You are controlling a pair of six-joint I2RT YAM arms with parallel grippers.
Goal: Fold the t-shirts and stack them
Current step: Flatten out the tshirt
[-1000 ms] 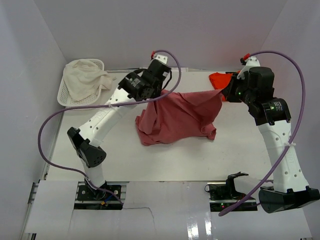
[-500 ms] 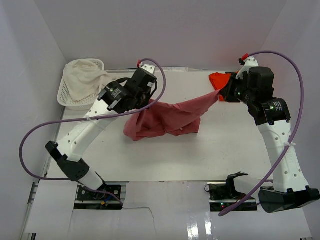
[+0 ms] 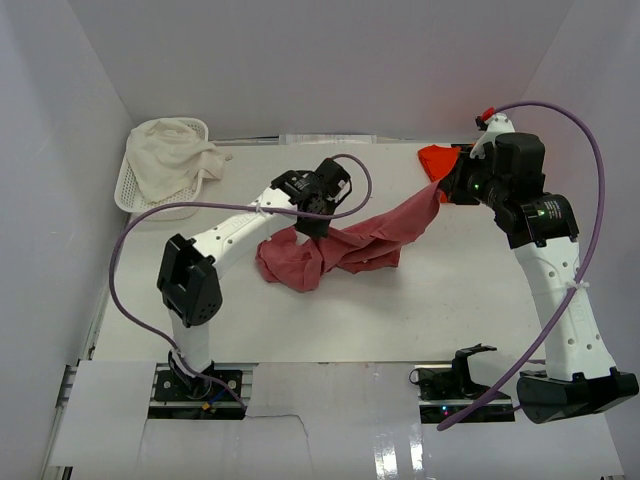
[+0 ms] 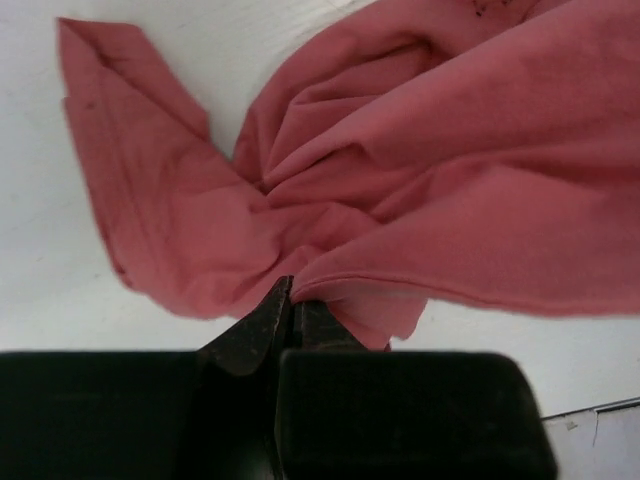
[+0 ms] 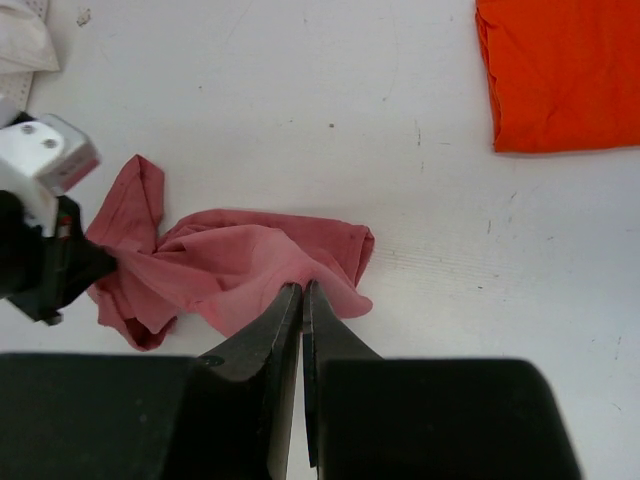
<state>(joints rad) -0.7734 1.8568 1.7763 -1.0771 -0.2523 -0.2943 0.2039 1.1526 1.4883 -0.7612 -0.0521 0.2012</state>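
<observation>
The dusty rose-red t-shirt (image 3: 330, 250) lies crumpled mid-table, one end stretched up to the right. My left gripper (image 3: 308, 225) sits above the heap's upper left; in the left wrist view its fingers (image 4: 262, 325) stand almost together, with the t-shirt's (image 4: 400, 170) hem pinched at the tips. My right gripper (image 3: 440, 190) is shut on the other end and holds it above the table; the fabric (image 5: 230, 265) runs from its tips (image 5: 302, 290) toward the left arm. The bright orange-red t-shirt (image 3: 435, 158) lies folded at the back right, also in the right wrist view (image 5: 560, 75).
A white lattice basket (image 3: 130, 190) holding a cream cloth (image 3: 170, 160) stands at the back left corner. White walls enclose the table on three sides. The left arm's purple cable (image 3: 130, 250) loops over the table's left side.
The left gripper came down toward the table and ended near the middle, so the hanging rose-red t-shirt collapsed into a heap. The right gripper stayed put, still holding its end.
</observation>
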